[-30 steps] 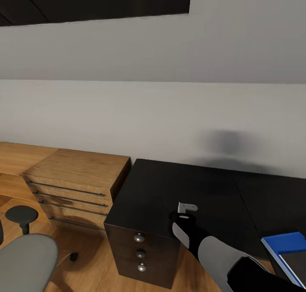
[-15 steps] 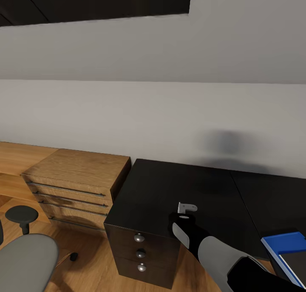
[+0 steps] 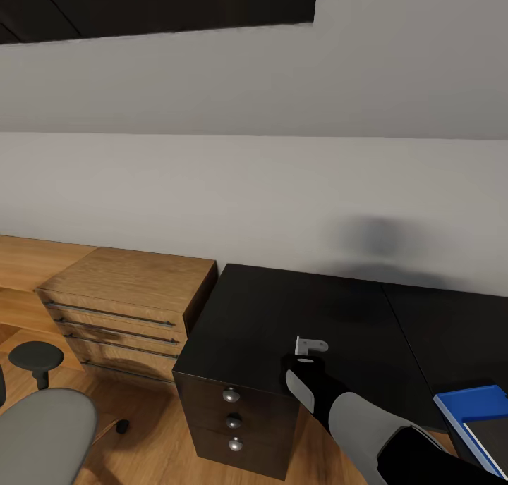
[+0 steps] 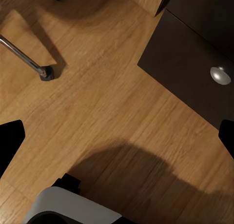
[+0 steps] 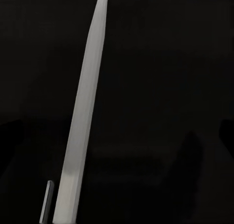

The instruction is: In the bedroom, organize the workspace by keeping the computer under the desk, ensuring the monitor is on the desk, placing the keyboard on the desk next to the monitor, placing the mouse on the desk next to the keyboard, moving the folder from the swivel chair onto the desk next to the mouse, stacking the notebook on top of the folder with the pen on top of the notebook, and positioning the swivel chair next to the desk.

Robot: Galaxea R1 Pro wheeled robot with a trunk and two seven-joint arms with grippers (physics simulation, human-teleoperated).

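While the pen reads as a pale stick against the black tabletop in my right wrist view, my right end effector reaches over the tabletop's near-left part, above the black drawer unit. Its fingers are dark on a dark ground, so I cannot tell whether they grip the pen or hover above it.

The folder lies flat at the tabletop's near-right part, with the notebook already stacked on it. The pen therefore appears to be the last piece of the stack, and its place is on the notebook, well to the right of where my arm is.

My left end effector hangs spread wide and empty over the wood floor, beside a silver drawer knob and a chrome leg of the swivel chair.

Open room: the tabletop between arm and folder is bare, so a sideways carry looks unobstructed. Edges to mind are the tabletop's front edge, near which the folder lies, the wall behind, and the wooden drawer chest touching the tabletop's left end.
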